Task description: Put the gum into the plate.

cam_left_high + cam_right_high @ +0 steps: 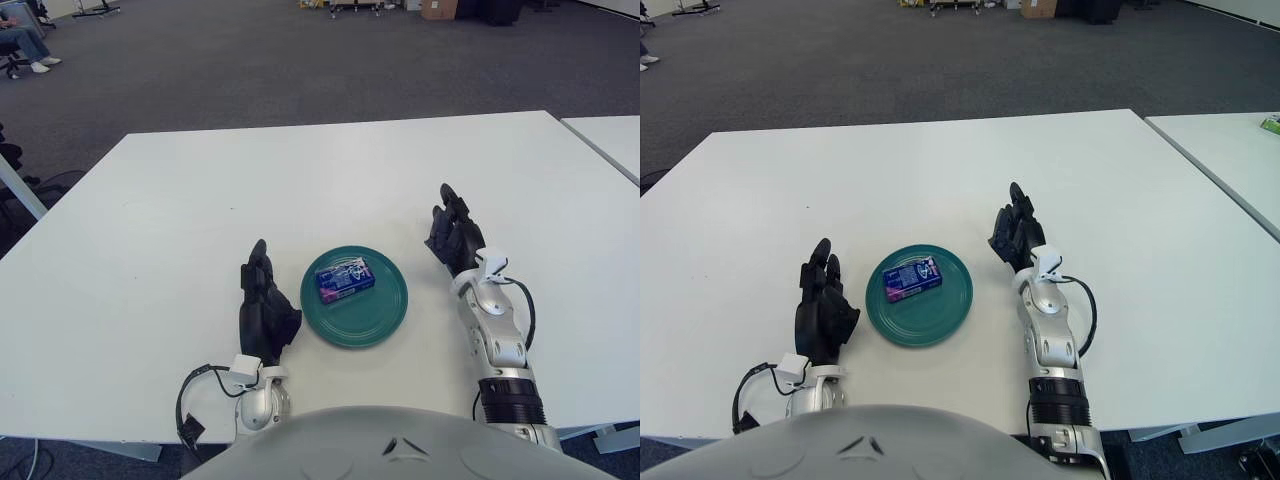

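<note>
A blue pack of gum (344, 279) lies flat inside the round teal plate (385, 310) on the white table near its front edge. My left hand (264, 304) shows just left of the plate, fingers straight and relaxed, holding nothing. My right hand (453, 232) shows just right of the plate, fingers also extended and empty. Neither hand touches the plate or the gum.
The white table (300, 190) stretches far behind the plate. A second white table (612, 140) stands at the right with a narrow gap between. Grey carpet floor lies beyond, with a seated person (22, 42) at the far left.
</note>
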`<state>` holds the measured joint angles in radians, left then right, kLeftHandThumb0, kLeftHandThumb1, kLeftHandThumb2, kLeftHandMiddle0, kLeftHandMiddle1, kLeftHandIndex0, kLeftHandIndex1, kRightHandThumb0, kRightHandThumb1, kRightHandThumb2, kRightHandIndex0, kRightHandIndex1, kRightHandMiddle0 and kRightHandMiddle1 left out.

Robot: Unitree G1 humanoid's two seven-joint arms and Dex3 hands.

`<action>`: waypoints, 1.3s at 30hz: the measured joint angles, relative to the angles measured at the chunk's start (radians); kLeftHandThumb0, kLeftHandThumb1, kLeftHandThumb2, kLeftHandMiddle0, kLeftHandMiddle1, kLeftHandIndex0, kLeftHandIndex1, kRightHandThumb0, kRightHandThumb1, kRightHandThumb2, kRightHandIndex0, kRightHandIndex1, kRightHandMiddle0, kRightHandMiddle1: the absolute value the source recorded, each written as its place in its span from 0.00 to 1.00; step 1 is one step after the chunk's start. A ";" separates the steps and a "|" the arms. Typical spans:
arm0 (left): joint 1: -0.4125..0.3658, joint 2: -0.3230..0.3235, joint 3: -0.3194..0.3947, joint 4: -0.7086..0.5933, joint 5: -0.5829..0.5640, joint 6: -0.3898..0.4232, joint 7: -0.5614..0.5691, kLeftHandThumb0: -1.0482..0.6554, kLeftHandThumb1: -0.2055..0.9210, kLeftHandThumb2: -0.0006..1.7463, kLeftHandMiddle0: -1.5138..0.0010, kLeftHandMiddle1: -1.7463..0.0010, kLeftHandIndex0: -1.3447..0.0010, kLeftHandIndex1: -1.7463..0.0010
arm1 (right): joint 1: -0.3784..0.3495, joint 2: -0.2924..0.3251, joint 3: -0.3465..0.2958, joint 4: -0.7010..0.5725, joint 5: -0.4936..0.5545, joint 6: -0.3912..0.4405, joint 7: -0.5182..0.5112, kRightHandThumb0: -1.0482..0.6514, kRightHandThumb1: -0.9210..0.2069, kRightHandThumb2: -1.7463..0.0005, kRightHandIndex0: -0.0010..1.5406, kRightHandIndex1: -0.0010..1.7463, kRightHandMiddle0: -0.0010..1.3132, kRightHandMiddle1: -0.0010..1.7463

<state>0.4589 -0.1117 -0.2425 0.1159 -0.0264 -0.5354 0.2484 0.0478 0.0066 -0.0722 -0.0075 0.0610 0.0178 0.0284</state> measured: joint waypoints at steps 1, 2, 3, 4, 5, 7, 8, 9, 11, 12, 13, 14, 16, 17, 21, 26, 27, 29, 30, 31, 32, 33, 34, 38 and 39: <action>0.000 0.000 0.003 -0.003 0.001 0.005 -0.002 0.03 1.00 0.58 0.92 1.00 1.00 0.79 | 0.007 -0.001 -0.005 -0.001 0.001 -0.001 0.000 0.03 0.00 0.43 0.00 0.00 0.02 0.01; 0.000 0.001 0.006 -0.007 0.001 0.009 -0.003 0.03 1.00 0.58 0.92 1.00 1.00 0.78 | 0.016 -0.002 -0.009 -0.001 0.003 -0.003 0.002 0.04 0.00 0.43 0.00 0.00 0.03 0.02; 0.000 0.001 0.010 -0.011 0.002 0.014 -0.005 0.03 1.00 0.58 0.92 1.00 1.00 0.78 | 0.027 -0.006 -0.012 -0.001 0.005 -0.006 0.004 0.04 0.00 0.43 0.00 0.00 0.03 0.02; 0.000 0.001 0.015 -0.014 0.004 0.018 -0.007 0.03 1.00 0.58 0.92 1.00 1.00 0.78 | 0.037 -0.009 -0.012 -0.001 0.005 -0.008 0.006 0.04 0.00 0.43 0.00 0.00 0.03 0.02; -0.002 0.002 0.023 -0.018 0.005 0.022 -0.010 0.03 1.00 0.58 0.92 1.00 1.00 0.77 | 0.049 -0.012 -0.013 -0.001 0.005 -0.012 0.011 0.04 0.00 0.43 0.00 0.00 0.03 0.02; -0.008 0.009 0.036 -0.023 0.004 0.029 -0.021 0.03 1.00 0.58 0.92 1.00 1.00 0.76 | 0.073 -0.017 -0.011 0.003 0.004 -0.029 0.020 0.05 0.00 0.42 0.00 0.00 0.04 0.02; -0.014 0.015 0.043 -0.026 0.002 0.034 -0.033 0.04 1.00 0.58 0.92 1.00 1.00 0.76 | 0.090 -0.021 -0.009 0.007 0.002 -0.042 0.023 0.05 0.00 0.42 0.00 0.00 0.04 0.03; -0.020 0.017 0.049 -0.027 -0.003 0.038 -0.045 0.04 1.00 0.58 0.92 1.00 1.00 0.76 | 0.104 -0.023 -0.006 0.011 -0.003 -0.053 0.025 0.06 0.00 0.42 0.00 0.00 0.04 0.03; -0.031 0.020 0.058 -0.027 -0.010 0.045 -0.072 0.04 1.00 0.58 0.92 1.00 1.00 0.76 | 0.127 -0.026 0.001 0.010 -0.012 -0.086 0.026 0.06 0.00 0.42 0.00 0.00 0.05 0.03; -0.038 0.024 0.062 -0.026 -0.017 0.049 -0.092 0.04 1.00 0.59 0.92 1.00 1.00 0.76 | 0.138 -0.027 0.008 0.010 -0.017 -0.099 0.026 0.06 0.00 0.41 0.00 0.00 0.05 0.03; -0.048 0.028 0.066 -0.023 -0.026 0.053 -0.109 0.04 1.00 0.59 0.92 1.00 1.00 0.76 | 0.146 -0.027 0.015 0.010 -0.021 -0.109 0.025 0.07 0.00 0.41 0.00 0.00 0.05 0.03; -0.058 0.032 0.069 -0.019 -0.031 0.058 -0.125 0.04 1.00 0.59 0.92 1.00 1.00 0.76 | 0.155 -0.027 0.020 0.009 -0.026 -0.117 0.024 0.07 0.00 0.41 0.00 0.00 0.05 0.04; -0.083 0.035 0.076 -0.009 -0.048 0.075 -0.156 0.05 1.00 0.59 0.92 1.00 1.00 0.76 | 0.176 -0.027 0.033 0.002 -0.038 -0.137 0.023 0.07 0.00 0.41 0.00 0.00 0.04 0.04; -0.096 0.036 0.081 -0.001 -0.055 0.082 -0.170 0.05 1.00 0.58 0.92 1.00 1.00 0.77 | 0.185 -0.026 0.040 -0.003 -0.040 -0.145 0.022 0.07 0.00 0.41 0.01 0.00 0.04 0.04; -0.134 0.045 0.095 0.014 -0.083 0.110 -0.220 0.07 1.00 0.58 0.91 1.00 1.00 0.79 | 0.210 -0.019 0.064 -0.016 -0.044 -0.163 0.022 0.08 0.00 0.40 0.02 0.00 0.01 0.09; -0.147 0.050 0.111 0.013 -0.102 0.138 -0.268 0.08 1.00 0.59 0.91 1.00 1.00 0.81 | 0.221 -0.011 0.082 -0.017 -0.055 -0.174 0.012 0.09 0.00 0.39 0.03 0.00 0.00 0.10; -0.148 0.051 0.114 0.013 -0.103 0.141 -0.277 0.08 1.00 0.59 0.91 1.00 1.00 0.82 | 0.222 -0.010 0.084 -0.014 -0.059 -0.177 0.007 0.09 0.00 0.39 0.03 0.01 0.00 0.10; -0.149 0.052 0.118 0.013 -0.103 0.144 -0.288 0.08 1.00 0.59 0.91 1.00 1.00 0.82 | 0.222 -0.008 0.087 -0.009 -0.065 -0.182 0.000 0.10 0.00 0.39 0.03 0.01 0.00 0.10; -0.149 0.052 0.120 0.013 -0.103 0.144 -0.292 0.08 1.00 0.59 0.91 1.00 1.00 0.83 | 0.223 -0.007 0.088 -0.006 -0.069 -0.186 -0.003 0.10 0.00 0.39 0.03 0.01 0.00 0.10; -0.149 0.052 0.121 0.013 -0.102 0.144 -0.295 0.08 1.00 0.59 0.92 1.00 1.00 0.83 | 0.223 -0.007 0.089 -0.004 -0.072 -0.189 -0.007 0.10 0.00 0.40 0.03 0.01 0.00 0.10; -0.149 0.052 0.122 0.012 -0.101 0.145 -0.298 0.08 1.00 0.59 0.92 1.00 1.00 0.83 | 0.224 -0.007 0.091 0.000 -0.075 -0.194 -0.010 0.10 0.00 0.40 0.04 0.01 0.00 0.10; -0.147 0.052 0.123 0.009 -0.099 0.148 -0.298 0.08 1.00 0.59 0.92 1.00 1.00 0.83 | 0.225 -0.007 0.092 0.003 -0.076 -0.198 -0.011 0.11 0.00 0.40 0.04 0.01 0.00 0.11; -0.144 0.053 0.123 0.004 -0.094 0.153 -0.298 0.08 1.00 0.60 0.92 1.00 1.00 0.83 | 0.225 -0.007 0.093 0.008 -0.079 -0.204 -0.014 0.11 0.00 0.40 0.04 0.01 0.00 0.11; -0.124 0.056 0.122 -0.027 -0.077 0.171 -0.298 0.08 1.00 0.60 0.92 1.00 1.00 0.84 | 0.225 -0.006 0.096 0.020 -0.083 -0.223 -0.022 0.11 0.00 0.40 0.04 0.01 0.00 0.11; -0.117 0.056 0.122 -0.036 -0.073 0.174 -0.298 0.08 1.00 0.60 0.92 1.00 1.00 0.84 | 0.225 -0.006 0.097 0.023 -0.084 -0.228 -0.024 0.11 0.00 0.40 0.04 0.01 0.00 0.11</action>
<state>0.3423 -0.0555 -0.1207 0.0802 -0.0990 -0.3613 -0.0500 0.2729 0.0008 0.0245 0.0155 -0.0227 -0.2106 0.0041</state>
